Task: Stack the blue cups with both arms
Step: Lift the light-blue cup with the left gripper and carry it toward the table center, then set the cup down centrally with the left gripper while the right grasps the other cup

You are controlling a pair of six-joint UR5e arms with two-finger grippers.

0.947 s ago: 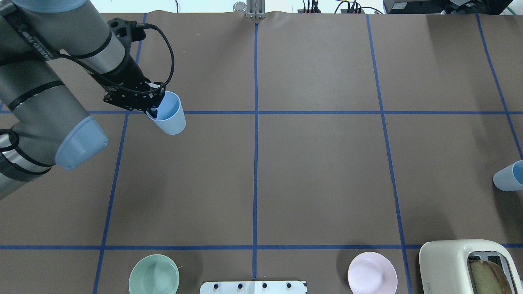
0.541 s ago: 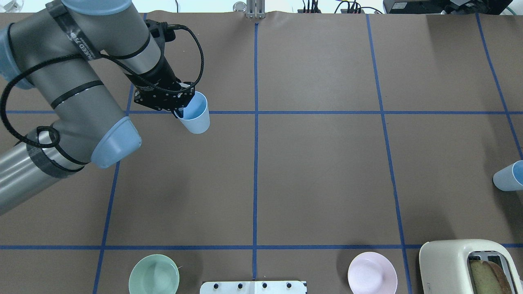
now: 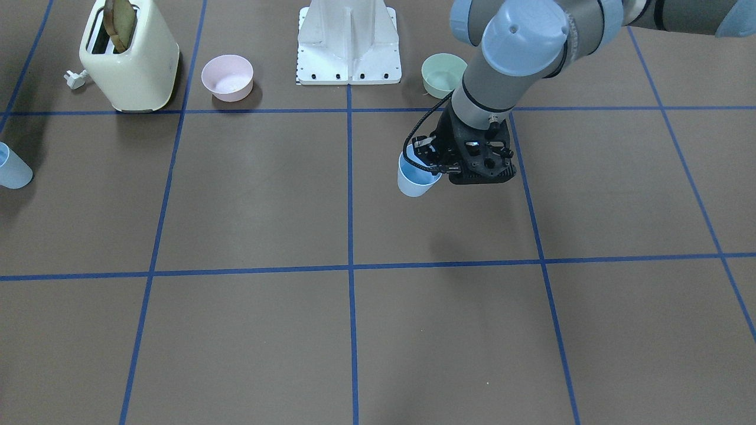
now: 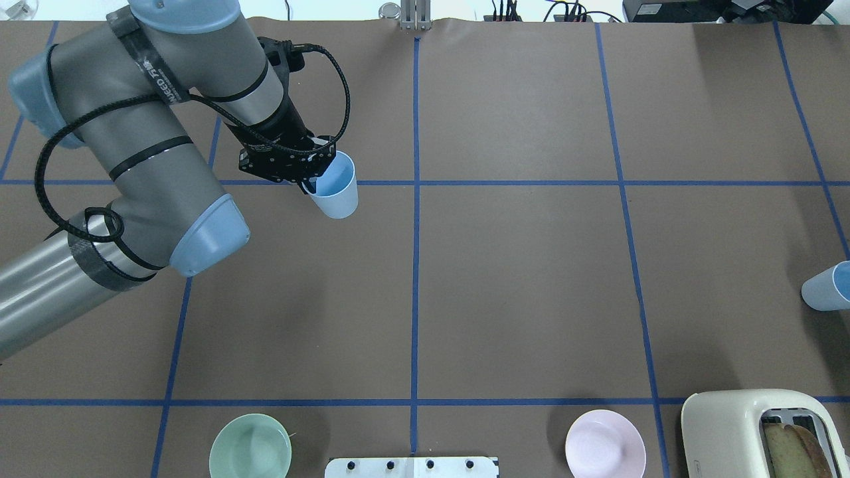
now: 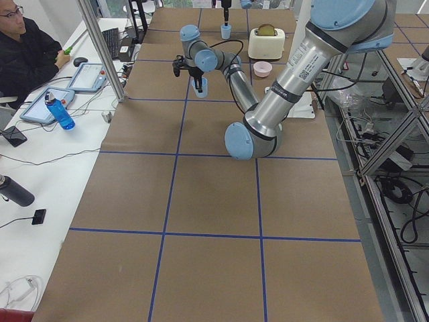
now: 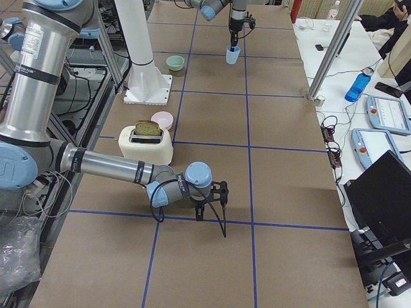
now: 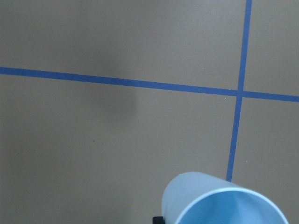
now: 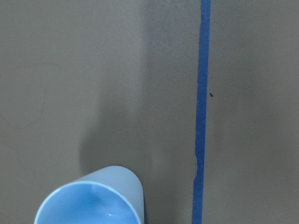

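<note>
Left gripper (image 4: pixel 309 184) has carried its blue cup (image 4: pixel 335 196) further toward table centre, clamped on the rim wall, cup hanging just under the fingers. Second blue cup (image 4: pixel 825 287) sits far across from it. Right gripper (image 6: pixel 209 205): wide open and empty. Watch that one-wall pinch, since the cup could swing or slip mid-move.

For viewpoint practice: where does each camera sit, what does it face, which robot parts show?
Front: across the table, facing the base; left arm.
Overhead: behind the base, looking down; left arm.
Left side: table's left end; left arm near.
Right side: table's right end; right arm near.
Left wrist: above its held cup; no arm.
Right wrist: above the other cup; no arm.
Front and overhead share the toaster.
</note>
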